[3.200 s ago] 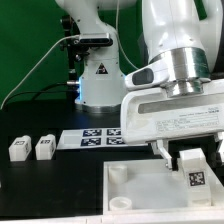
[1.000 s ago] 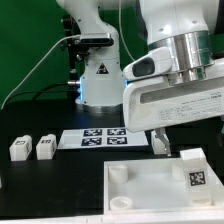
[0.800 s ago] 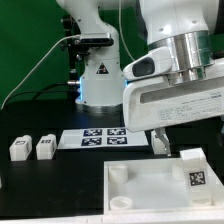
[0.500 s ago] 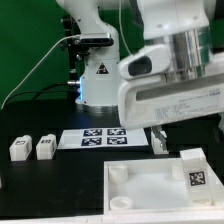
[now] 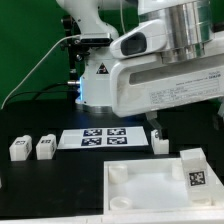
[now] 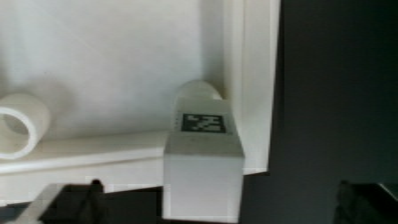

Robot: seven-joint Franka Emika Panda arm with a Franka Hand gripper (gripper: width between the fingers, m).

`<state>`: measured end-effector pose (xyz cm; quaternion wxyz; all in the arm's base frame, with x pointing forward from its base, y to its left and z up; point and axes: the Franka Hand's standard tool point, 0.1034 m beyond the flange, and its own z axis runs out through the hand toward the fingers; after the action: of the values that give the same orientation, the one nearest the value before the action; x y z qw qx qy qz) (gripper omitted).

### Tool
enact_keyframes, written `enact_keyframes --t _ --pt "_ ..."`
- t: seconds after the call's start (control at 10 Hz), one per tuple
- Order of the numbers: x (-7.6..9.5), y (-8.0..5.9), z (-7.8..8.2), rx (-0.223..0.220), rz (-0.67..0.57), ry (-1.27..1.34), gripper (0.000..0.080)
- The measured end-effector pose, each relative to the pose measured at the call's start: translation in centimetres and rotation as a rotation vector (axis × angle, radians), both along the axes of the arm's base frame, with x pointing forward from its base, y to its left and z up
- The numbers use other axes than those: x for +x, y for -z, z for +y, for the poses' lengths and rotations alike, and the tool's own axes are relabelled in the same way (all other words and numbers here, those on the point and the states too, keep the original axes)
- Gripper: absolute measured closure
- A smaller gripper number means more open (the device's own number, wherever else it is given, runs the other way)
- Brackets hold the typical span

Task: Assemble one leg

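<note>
One leg [image 5: 193, 172] upright on white panel [image 5: 140, 192] | black table [image 5: 55, 180] | green backdrop [image 5: 25, 40]

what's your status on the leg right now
Jaws open, empty, above the leg. Leg upright at a corner of the panel. Nothing between jaws and leg.

Robotics lab, green backdrop [image 5: 30, 45], tagged marker board [image 5: 100, 138]

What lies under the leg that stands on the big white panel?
The leg stands upright on the white panel, near its corner. Around its foot the panel's raised rim and a round socket show. Whether a socket lies beneath cannot be seen, because the leg covers that spot.
</note>
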<state>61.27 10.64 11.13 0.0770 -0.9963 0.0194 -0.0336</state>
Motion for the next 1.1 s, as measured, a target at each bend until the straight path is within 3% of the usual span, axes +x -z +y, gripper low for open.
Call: enact_keyframes --t 0.5,0.8,1.0,1.1 --pt "1.1 2.3 -0.1 0.007 0.086 0.069 0.015" --pt "1.7 2.4 0.8 0.011 0.096 0.131 0.015" --pt "1.7 2.5 0.6 0.011 0.096 0.133 0.0437" --pt "1.7 2.5 0.5 0.01 0.096 0.133 0.0509"
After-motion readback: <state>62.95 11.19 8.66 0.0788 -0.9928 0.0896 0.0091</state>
